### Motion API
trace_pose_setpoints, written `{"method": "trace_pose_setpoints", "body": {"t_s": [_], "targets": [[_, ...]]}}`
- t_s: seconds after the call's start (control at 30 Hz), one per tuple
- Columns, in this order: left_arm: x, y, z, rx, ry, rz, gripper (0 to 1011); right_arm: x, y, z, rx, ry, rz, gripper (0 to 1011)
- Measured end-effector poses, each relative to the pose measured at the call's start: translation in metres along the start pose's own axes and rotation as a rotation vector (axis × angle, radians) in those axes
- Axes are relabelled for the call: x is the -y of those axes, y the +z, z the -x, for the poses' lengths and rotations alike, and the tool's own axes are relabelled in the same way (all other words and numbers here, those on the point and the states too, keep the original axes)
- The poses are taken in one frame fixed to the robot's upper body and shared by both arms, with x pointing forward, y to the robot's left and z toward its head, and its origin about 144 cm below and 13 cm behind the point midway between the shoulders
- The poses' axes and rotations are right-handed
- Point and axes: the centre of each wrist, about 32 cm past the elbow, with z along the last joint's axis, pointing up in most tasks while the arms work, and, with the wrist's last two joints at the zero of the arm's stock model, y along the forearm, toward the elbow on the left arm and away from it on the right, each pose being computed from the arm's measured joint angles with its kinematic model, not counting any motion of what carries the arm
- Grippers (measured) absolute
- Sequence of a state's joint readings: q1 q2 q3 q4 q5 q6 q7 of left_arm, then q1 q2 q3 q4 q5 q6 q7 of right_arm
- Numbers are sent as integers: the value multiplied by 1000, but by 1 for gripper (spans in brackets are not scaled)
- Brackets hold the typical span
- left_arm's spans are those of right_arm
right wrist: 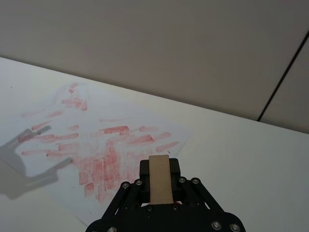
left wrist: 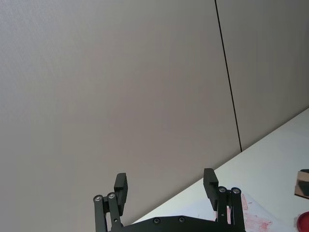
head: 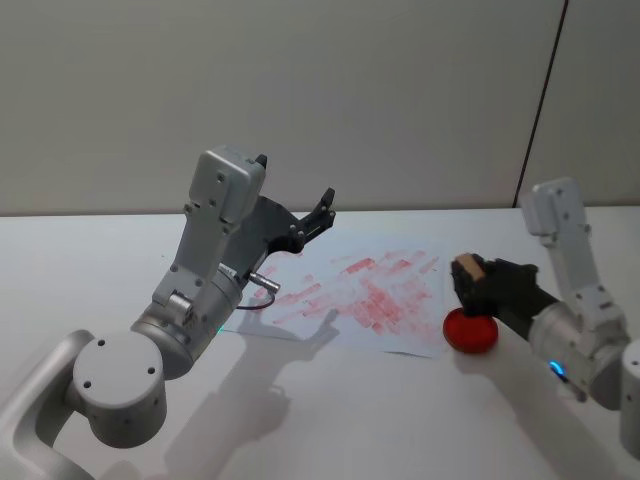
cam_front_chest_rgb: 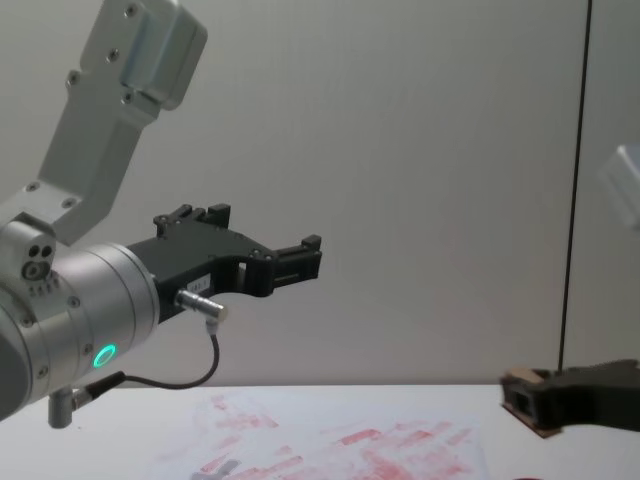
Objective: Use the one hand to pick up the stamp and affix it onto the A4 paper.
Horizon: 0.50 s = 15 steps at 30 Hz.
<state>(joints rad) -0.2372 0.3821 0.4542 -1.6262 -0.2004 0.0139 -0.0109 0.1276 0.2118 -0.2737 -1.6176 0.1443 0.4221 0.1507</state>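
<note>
Your right tool (head: pixel 478 283) was clamped on the small light-brown wooden stamp (right wrist: pixel 160 179), one black finger on each side of the block, which stood out past the fingertips. In the head view it hung just above a round red ink pad (head: pixel 470 331) on the white tabletop (head: pixel 330 420), right beside the near right corner of the paper. I judged the step in hand to be the return: stamp still gripped, moving right, away from the sheet, to be set down. The white A4 paper (head: pixel 375 295), already crowded with smudged red rectangular prints, lay flat towards the robot's left of the held stamp.

Your next move called for a short traverse further right, away from the sheet, then a release of the stamp.

Your left tool (head: pixel 312 217) was raised well above the tabletop, fingers apart and holding nothing, idle.
</note>
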Motion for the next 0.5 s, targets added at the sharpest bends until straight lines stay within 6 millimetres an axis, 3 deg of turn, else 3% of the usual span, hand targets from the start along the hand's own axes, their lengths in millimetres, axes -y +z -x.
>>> {"method": "trace_pose_setpoints", "body": {"t_s": [0.5], "targets": [[0, 0, 0, 0, 0, 0, 1001, 9, -8, -13, 38, -14, 60, 219]]}}
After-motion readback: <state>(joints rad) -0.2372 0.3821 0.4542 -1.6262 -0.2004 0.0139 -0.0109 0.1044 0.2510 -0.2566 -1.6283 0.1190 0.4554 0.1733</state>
